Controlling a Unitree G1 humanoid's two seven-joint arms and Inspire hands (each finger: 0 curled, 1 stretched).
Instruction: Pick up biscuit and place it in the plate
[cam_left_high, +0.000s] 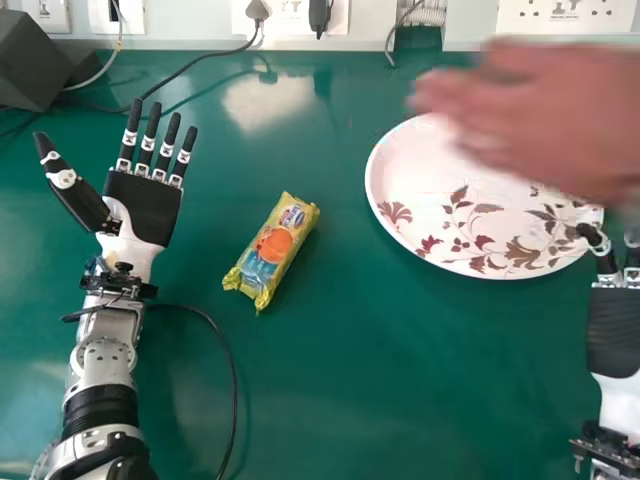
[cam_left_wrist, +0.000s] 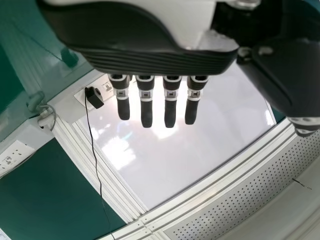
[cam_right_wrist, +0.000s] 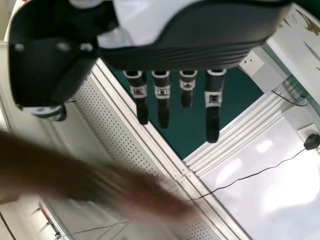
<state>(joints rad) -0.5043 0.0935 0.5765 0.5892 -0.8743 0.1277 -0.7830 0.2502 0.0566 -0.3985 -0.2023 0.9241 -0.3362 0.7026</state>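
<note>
In the head view a yellow biscuit packet (cam_left_high: 272, 252) lies on the green table between my two hands. To its left my left hand (cam_left_high: 143, 200) is open, palm up, not touching it. The white plate (cam_left_high: 480, 225) with a floral pattern lies right of the packet. My right hand (cam_left_high: 614, 325) is at the right edge, just below the plate's rim, with its fingers straight. In the left wrist view my left hand (cam_left_wrist: 150, 55) has straight fingers. My right hand (cam_right_wrist: 185, 50) shows straight fingers in the right wrist view.
A person's blurred hand (cam_left_high: 540, 115) is over the plate's upper right part. Black cables (cam_left_high: 233, 380) run along the left arm and to sockets (cam_left_high: 290, 15) at the back. A dark box (cam_left_high: 30, 60) stands at the back left.
</note>
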